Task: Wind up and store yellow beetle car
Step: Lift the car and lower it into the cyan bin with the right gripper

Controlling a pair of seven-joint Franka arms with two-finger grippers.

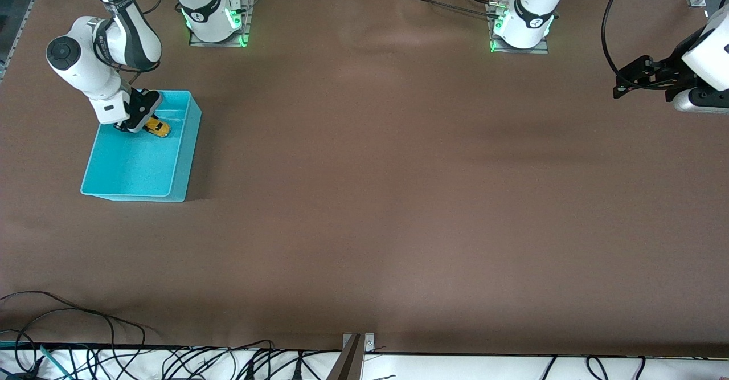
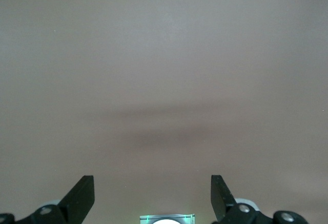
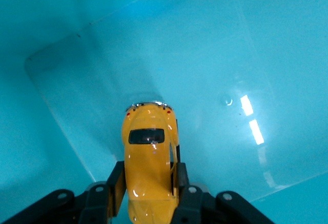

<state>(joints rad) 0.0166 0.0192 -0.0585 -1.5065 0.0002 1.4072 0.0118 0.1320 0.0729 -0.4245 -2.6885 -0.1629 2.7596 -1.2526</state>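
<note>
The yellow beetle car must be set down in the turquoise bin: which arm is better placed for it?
The right arm. The right gripper is shut on the yellow beetle car inside the turquoise bin. The left gripper waits open over bare table at its own end.

Brown bench [image 1: 370,197] seen from above. Toward the right arm's end, a turquoise bin [image 1: 128,183]. Inside it, at the part farthest from the camera, the right pincer [image 1: 138,125] clamped on the yellow beetle car [image 1: 158,127], tiny against the bin. At the left arm's end, the left pincer [image 1: 629,84] waiting over bare bench, fingers apart. Black cables [image 1: 114,357] along the nearest edge.
</note>
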